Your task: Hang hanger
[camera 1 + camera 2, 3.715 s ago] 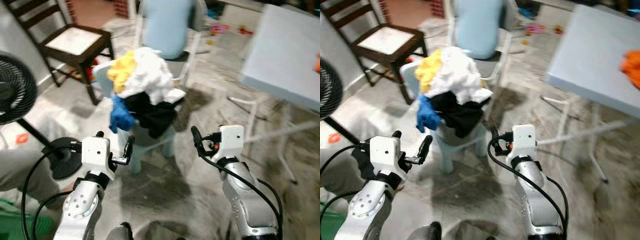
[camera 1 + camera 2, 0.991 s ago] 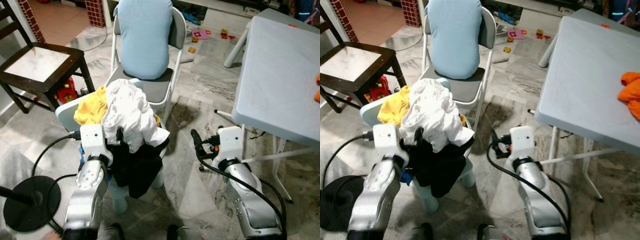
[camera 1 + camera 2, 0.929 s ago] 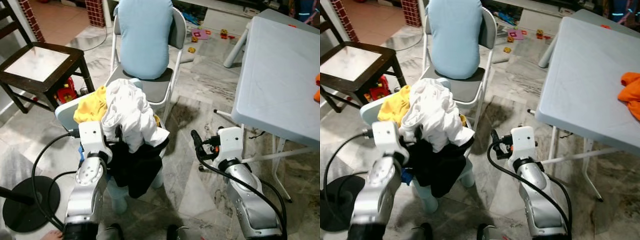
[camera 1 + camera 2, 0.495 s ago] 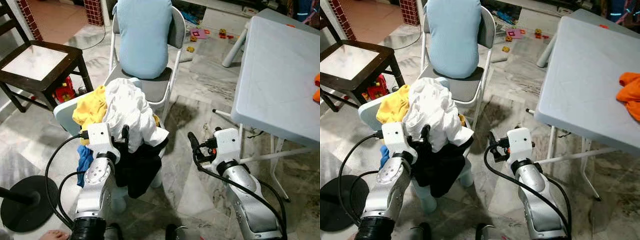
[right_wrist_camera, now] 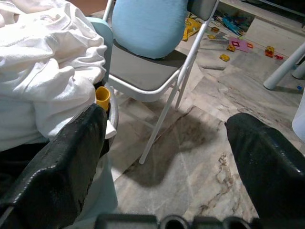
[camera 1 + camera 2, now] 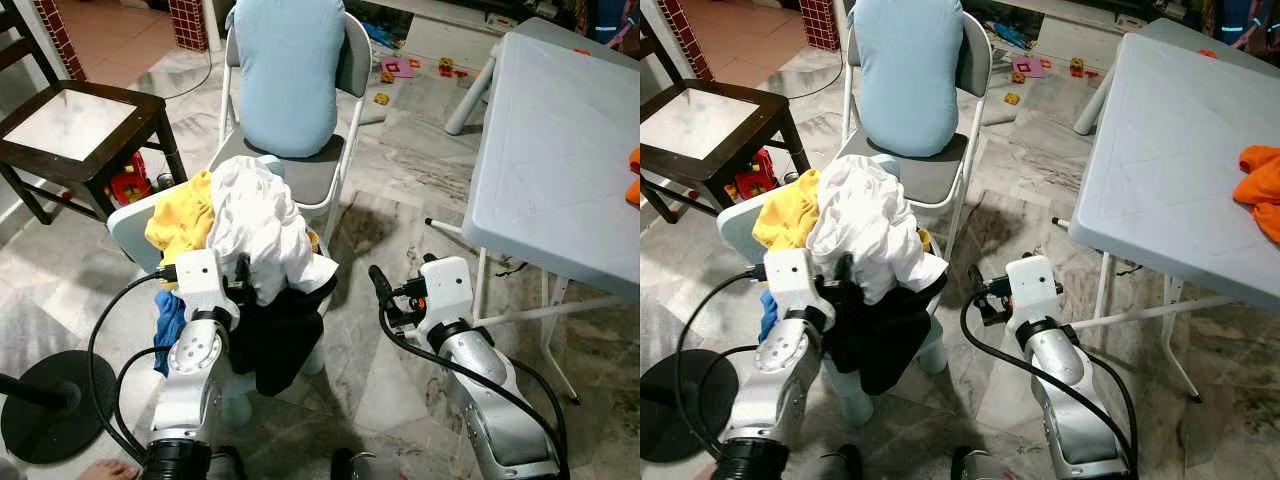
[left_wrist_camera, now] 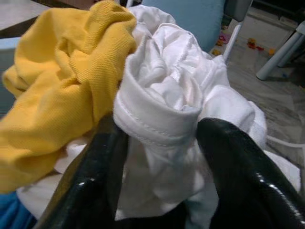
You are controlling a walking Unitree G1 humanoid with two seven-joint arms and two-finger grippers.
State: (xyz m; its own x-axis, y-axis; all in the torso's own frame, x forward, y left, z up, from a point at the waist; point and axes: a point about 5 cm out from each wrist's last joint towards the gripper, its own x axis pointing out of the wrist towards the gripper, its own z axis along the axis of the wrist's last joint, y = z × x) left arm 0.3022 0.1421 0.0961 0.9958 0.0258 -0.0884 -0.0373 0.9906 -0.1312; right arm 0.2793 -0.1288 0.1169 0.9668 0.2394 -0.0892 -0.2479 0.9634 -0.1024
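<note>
**Left tool closes in on the laundry pile**

We take the small pale blue plastic chair as our landmark. It carries a heap of crumpled clothes: a white cotton garment on top, a mustard yellow knit on its left side, a black cloth drooping over the front edge and a blue piece hanging low at the left.

Over the last half second our left tool has edged further into the front of that heap. In the left wrist view its two black fingers now stand apart with a rolled fold of the white garment between them, not yet pinched. Our right tool has drifted slightly closer to the chair's right side; it hovers over the marble floor with its fingers spread wide and nothing held.

We cannot make out any hanger; if it is there, it is hidden in the clothes. We judge this as an early step: a garment must first be lifted off the chair.

Behind the chair stands a grey folding chair with a light blue cushion; the white folding table lies to its right.
</note>
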